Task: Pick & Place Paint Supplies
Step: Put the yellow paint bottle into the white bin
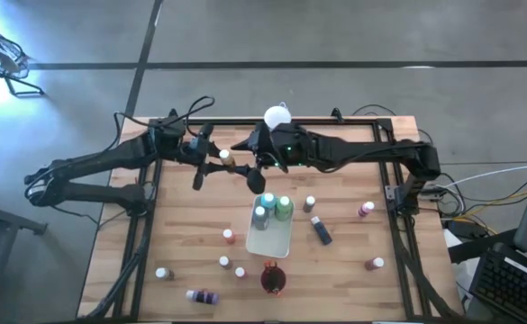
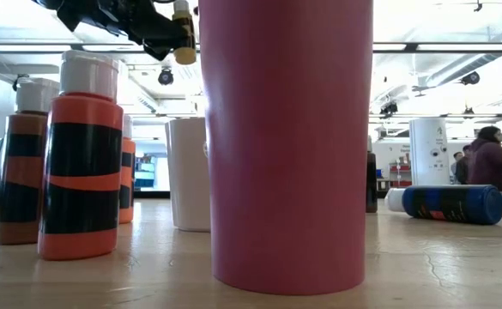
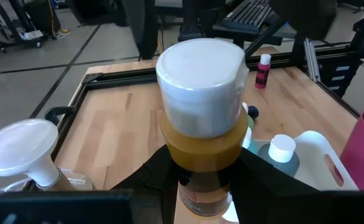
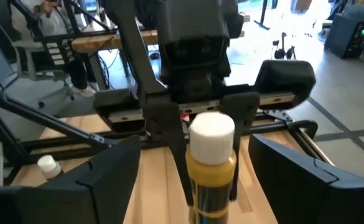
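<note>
Early stage, judged from the high view: three bottles placed, ten outstanding. Far left, five loose on the table (image 1: pixel 182 225): white-capped bottle (image 1: pixel 161 273), purple bottle (image 1: pixel 203 296) on its side, orange bottle (image 1: pixel 229 236), and two small bottles (image 1: pixel 223 262) near the table's front. Above the far side, left gripper (image 1: pixel 216 158) clamped on the ochre bottle (image 3: pixel 200 134), lifted clear of the wood. Just beside it, right gripper (image 1: pixel 252 173) spread wide, fingers either side of that bottle without touching, holding nothing; probable handover. Centre, white tray (image 1: pixel 277 241) with one teal, one grey and one green bottle (image 1: pixel 285 208) upright. Nearer the front, dark red cup (image 1: pixel 273 280); brushes inside uncertain. Right, four loose: pale-capped bottle (image 1: pixel 310 204), dark blue bottle (image 1: pixel 321 229) lying flat, two pink bottles (image 1: pixel 366 209).
</note>
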Robot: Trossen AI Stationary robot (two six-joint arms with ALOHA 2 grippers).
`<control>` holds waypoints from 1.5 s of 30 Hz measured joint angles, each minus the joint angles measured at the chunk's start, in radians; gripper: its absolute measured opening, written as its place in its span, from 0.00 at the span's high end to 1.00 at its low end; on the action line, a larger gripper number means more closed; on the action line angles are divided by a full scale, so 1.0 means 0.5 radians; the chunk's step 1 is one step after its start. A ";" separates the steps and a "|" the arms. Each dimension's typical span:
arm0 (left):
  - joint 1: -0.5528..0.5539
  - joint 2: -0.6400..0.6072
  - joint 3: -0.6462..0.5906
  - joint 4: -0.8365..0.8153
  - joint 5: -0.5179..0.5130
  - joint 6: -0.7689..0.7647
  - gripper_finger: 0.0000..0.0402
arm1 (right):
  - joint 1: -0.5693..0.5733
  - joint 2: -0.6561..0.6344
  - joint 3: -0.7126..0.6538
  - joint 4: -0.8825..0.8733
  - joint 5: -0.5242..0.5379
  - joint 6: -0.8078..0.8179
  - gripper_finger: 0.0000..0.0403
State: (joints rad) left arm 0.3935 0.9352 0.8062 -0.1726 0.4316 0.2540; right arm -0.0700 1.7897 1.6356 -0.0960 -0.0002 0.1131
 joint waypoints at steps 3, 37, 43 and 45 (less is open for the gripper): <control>0.000 -0.003 -0.001 0.000 0.000 0.013 0.71 | 0.000 0.057 0.041 0.013 0.002 -0.001 0.29; -0.002 -0.008 0.005 -0.001 -0.004 0.012 0.71 | -0.026 0.159 0.124 0.048 0.089 -0.038 0.70; -0.002 -0.008 0.005 -0.002 0.001 0.005 0.71 | -0.027 0.159 0.124 0.049 0.089 -0.011 0.73; -0.002 -0.008 0.005 -0.002 0.001 0.004 0.71 | -0.027 0.159 0.124 0.049 0.089 -0.012 0.73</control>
State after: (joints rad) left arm 0.3925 0.9314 0.8085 -0.1736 0.4322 0.2562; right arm -0.0834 1.8690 1.6974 -0.0715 0.0444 0.1070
